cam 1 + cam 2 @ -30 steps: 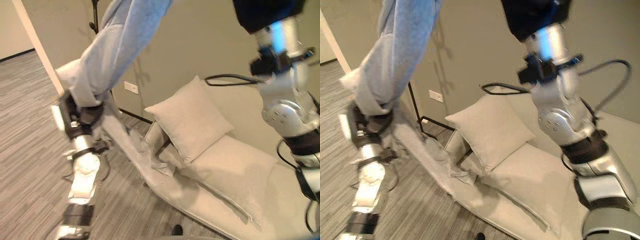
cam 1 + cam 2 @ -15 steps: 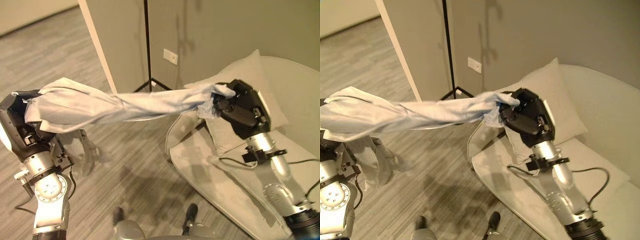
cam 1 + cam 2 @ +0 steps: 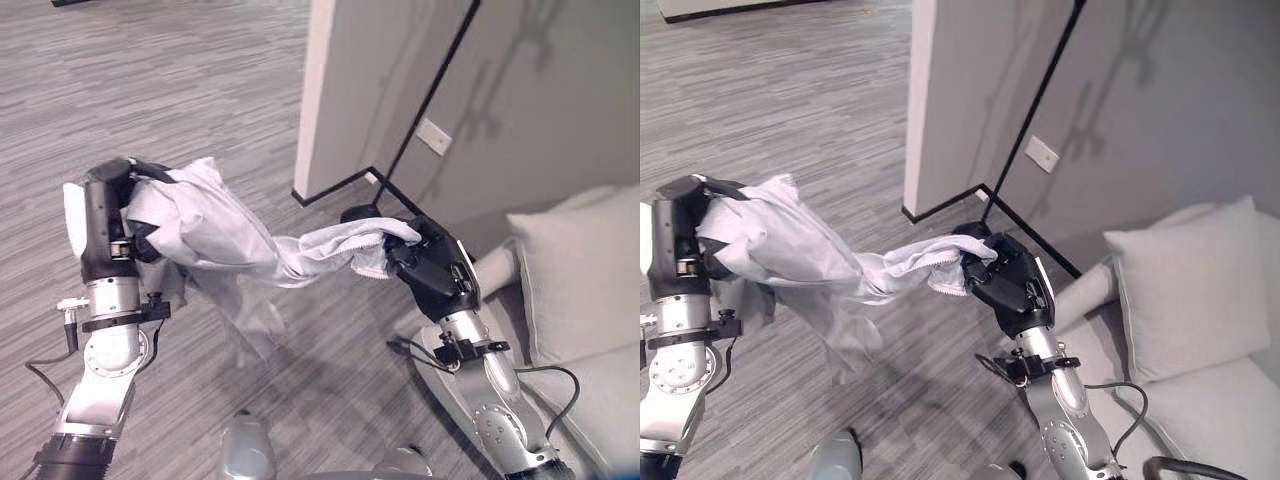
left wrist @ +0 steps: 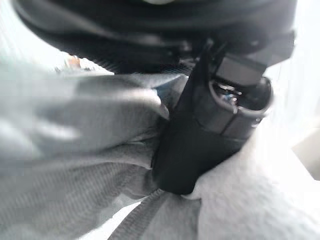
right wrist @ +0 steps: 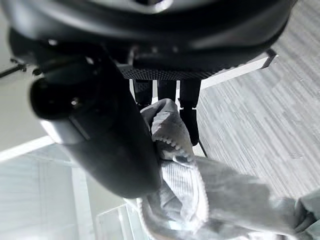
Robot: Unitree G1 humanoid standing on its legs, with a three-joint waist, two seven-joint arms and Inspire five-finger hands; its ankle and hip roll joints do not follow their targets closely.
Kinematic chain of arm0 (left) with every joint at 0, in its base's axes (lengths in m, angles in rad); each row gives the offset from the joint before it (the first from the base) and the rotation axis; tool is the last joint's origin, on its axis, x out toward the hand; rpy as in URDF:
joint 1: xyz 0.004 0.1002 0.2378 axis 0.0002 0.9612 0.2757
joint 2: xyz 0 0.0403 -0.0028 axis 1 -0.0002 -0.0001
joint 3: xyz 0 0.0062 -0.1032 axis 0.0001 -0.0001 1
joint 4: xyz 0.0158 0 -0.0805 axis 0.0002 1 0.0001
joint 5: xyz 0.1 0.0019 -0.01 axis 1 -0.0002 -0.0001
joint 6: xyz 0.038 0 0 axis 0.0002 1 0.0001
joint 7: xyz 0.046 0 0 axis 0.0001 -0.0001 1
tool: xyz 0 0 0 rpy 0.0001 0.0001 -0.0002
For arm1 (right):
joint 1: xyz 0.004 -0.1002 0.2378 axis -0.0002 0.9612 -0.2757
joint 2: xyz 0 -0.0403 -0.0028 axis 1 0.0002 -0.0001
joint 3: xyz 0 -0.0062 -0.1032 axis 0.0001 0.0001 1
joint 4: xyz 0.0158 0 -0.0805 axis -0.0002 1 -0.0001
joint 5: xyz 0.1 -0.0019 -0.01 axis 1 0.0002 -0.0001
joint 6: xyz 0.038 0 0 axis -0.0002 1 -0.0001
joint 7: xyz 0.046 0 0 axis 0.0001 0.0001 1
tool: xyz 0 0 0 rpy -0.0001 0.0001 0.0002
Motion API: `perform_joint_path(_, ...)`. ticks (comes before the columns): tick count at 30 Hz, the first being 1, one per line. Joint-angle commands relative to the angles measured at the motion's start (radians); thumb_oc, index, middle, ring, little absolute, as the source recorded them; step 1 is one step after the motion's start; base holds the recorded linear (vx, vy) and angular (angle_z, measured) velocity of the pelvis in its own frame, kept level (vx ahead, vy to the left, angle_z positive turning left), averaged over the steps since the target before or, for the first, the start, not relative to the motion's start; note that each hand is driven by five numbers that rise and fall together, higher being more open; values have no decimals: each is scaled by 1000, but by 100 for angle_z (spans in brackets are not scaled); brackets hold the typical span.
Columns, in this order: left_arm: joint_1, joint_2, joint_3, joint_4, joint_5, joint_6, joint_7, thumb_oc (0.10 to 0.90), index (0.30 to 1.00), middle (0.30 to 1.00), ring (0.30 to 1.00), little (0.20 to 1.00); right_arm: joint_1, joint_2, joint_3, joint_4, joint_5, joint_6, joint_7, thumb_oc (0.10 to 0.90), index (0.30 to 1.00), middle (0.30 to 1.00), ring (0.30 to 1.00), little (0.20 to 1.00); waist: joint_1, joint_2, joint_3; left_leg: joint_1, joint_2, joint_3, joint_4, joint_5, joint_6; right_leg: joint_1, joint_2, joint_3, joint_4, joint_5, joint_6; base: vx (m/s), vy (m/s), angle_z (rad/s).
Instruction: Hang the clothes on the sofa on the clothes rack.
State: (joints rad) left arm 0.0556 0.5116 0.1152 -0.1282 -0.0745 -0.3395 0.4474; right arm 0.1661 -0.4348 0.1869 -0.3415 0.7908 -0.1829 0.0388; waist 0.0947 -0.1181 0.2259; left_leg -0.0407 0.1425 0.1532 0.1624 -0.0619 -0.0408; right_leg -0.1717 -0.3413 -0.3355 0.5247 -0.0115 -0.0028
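A pale grey-blue garment [image 3: 245, 245] hangs stretched between my two hands, above the floor. My left hand [image 3: 105, 215] is shut on its bunched end at the left, with loose cloth drooping below it. The left wrist view shows the thumb [image 4: 200, 135] pressed into the fabric [image 4: 75, 130]. My right hand [image 3: 435, 275] is shut on the other end, a ribbed cuff [image 5: 170, 140] pinched between its thumb and fingers. The black pole of the clothes rack [image 3: 430, 95] slants up behind the right hand, and a black skirting board runs along the foot of the wall.
A beige sofa [image 3: 600, 390] with a square cushion [image 3: 575, 270] stands at the right. A white wall corner [image 3: 325, 100] juts out at the middle top, with a socket [image 3: 434, 136] on the wall beside it. Grey striped carpet [image 3: 200, 80] spreads to the left.
The camera has swung left and down, away from the sofa. The garment sags lower between my hands, and both hands sit closer together, near the rack's foot.
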Motion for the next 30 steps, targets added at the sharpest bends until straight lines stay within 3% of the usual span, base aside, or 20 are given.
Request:
perform_joint_path(1, -20, 14, 8, -163, 13, -82, -22, 400, 300, 300, 300, 300, -74, -71, -117, -29, 5, -129, 8, 400, 300, 300, 300, 300, -50, 36, -88, 66, -83, -21, -235, 67, 24, 29, 112, -41, -171, 28, 113, 115, 170, 6)
perform_joint_path(3, -35, -3, 6, -155, 14, -79, -16, 400, 300, 300, 300, 300, -68, -67, -124, -14, 21, -139, 5, 400, 300, 300, 300, 300, -69, 25, -67, 90, -97, -36, -238, 56, 20, -26, 189, -15, -217, 26, 112, 137, 95, 2)
perform_joint_path(5, -54, -38, -19, -144, -4, -83, -27, 400, 300, 300, 300, 300, -51, -57, -152, -6, 34, -160, -9, 400, 300, 300, 300, 300, -111, 7, -41, 142, -132, -68, -237, 8, 22, -100, 264, 35, -345, 85, 128, 331, 61, 24)
perform_joint_path(7, -51, -42, -35, -140, 4, -72, -51, 400, 300, 300, 300, 300, -40, -44, -166, -11, 31, -165, -12, 400, 300, 300, 300, 300, -132, -1, -41, 173, -152, -94, -229, -23, 24, -124, 253, 22, -422, 138, 145, 400, 13, 59)
perform_joint_path(9, -48, -39, -46, -138, 8, -72, -63, 400, 300, 300, 300, 300, -40, -40, -166, -11, 22, -168, -17, 400, 300, 300, 300, 300, -144, 4, -39, 195, -149, -104, -219, -46, 23, -120, 242, 1, -438, 147, 151, 296, 9, 63)
perform_joint_path(10, -34, -44, -53, -138, 13, -69, -86, 400, 300, 300, 300, 300, -27, -34, -178, -12, 14, -173, -21, 400, 300, 300, 300, 300, -151, 1, -57, 227, -164, -107, -204, -82, 28, -70, 241, -6, -461, 137, 133, 388, 26, 44)
perform_joint_path(11, -28, -52, -56, -128, 4, -70, -93, 400, 300, 300, 300, 300, -26, -28, -174, -6, 11, -172, -21, 400, 300, 300, 300, 300, -161, 16, -74, 263, -157, -103, -192, -118, 32, -68, 259, 4, -427, 118, 118, 518, 27, 30)
perform_joint_path(14, -10, -76, -67, -112, -19, -69, -113, 400, 300, 300, 300, 300, -11, -20, -185, -1, 11, -171, -28, 400, 300, 300, 300, 300, -180, 29, -117, 297, -151, -97, -175, -149, 23, -28, 271, 2, -425, 96, 100, 390, -1, 6)
perform_joint_path(15, -16, -79, -74, -95, -20, -65, -115, 400, 300, 300, 300, 300, -7, -20, -191, 3, 4, -173, -32, 400, 300, 300, 300, 300, -186, 47, -132, 305, -135, -84, -144, -151, 5, 5, 289, 2, -437, 82, 93, 285, -25, 11)
perform_joint_path(18, -59, -42, -74, -68, 15, -72, -106, 400, 300, 300, 300, 300, -6, -51, -222, 12, -60, -168, -51, 400, 300, 300, 300, 300, -207, 70, -149, 251, -89, -43, 46, -42, -69, 75, 311, 14, -506, 87, 84, 338, -52, -9)
perform_joint_path(19, -86, -3, -55, -68, 59, -78, -85, 400, 300, 300, 300, 300, -12, -72, -242, 15, -67, -171, -56, 400, 300, 300, 300, 300, -209, 58, -142, 168, -60, -9, 233, 55, -109, 122, 311, 30, -540, 75, 60, 193, -67, -11)
perform_joint_path(22, -114, 33, -36, -70, 110, -78, -54, 400, 300, 300, 300, 300, -22, -86, -260, 33, -98, -174, -81, 400, 300, 300, 300, 300, -208, 37, -141, 100, -33, 17, 369, 96, -105, 158, 307, 45, -562, 59, 38, 214, -60, -28)
perform_joint_path(23, -134, 40, -26, -60, 141, -75, -35, 400, 300, 300, 300, 300, -21, -99, -275, 36, -131, -168, -95, 400, 300, 300, 300, 300, -199, 15, -129, 33, 2, 52, 424, 72, -75, 197, 290, 73, -574, 51, 33, 201, -15, -58)
perform_joint_path(24, -136, 41, -27, -58, 143, -76, -33, 400, 300, 300, 300, 300, -22, -98, -275, 35, -133, -167, -97, 400, 300, 300, 300, 300, -194, 17, -126, 31, 6, 56, 434, 65, -73, 198, 293, 78, -575, 52, 34, 189, 33, -56)
perform_joint_path(26, -143, 43, -3, -68, 160, -76, -26, 400, 300, 300, 300, 300, -36, -113, -302, 37, -190, -159, -125, 400, 300, 300, 300, 300, -170, 14, -117, -17, -1, 45, 369, 3, -42, 230, 290, 125, -594, 49, 45, 178, 105, -42)
perform_joint_path(28, -139, 56, 27, -88, 186, -74, -19, 400, 300, 300, 300, 300, -68, -139, -338, 66, -313, -143, -183, 400, 300, 300, 300, 300, -143, 22, -122, -40, -59, -15, 243, -41, -23, 250, 287, 170, -605, 39, 59, 276, 182, -61)
perform_joint_path(29, -161, 80, 45, -80, 227, -71, 12, 400, 300, 300, 300, 300, -134, -162, -350, 110, -453, -120, -270, 400, 300, 300, 300, 300, -116, 43, -131, -61, -114, -111, 54, -6, -24, 274, 300, 210, -610, 22, 65, 355, 210, -69)
perform_joint_path(30, -177, 90, 47, -73, 245, -64, 25, 400, 300, 300, 300, 300, -170, -174, -354, 115, -529, -109, -311, 400, 300, 300, 300, 300, -104, 52, -132, -71, -141, -152, -19, 38, -26, 290, 310, 227, -611, 14, 63, 416, 193, -98)
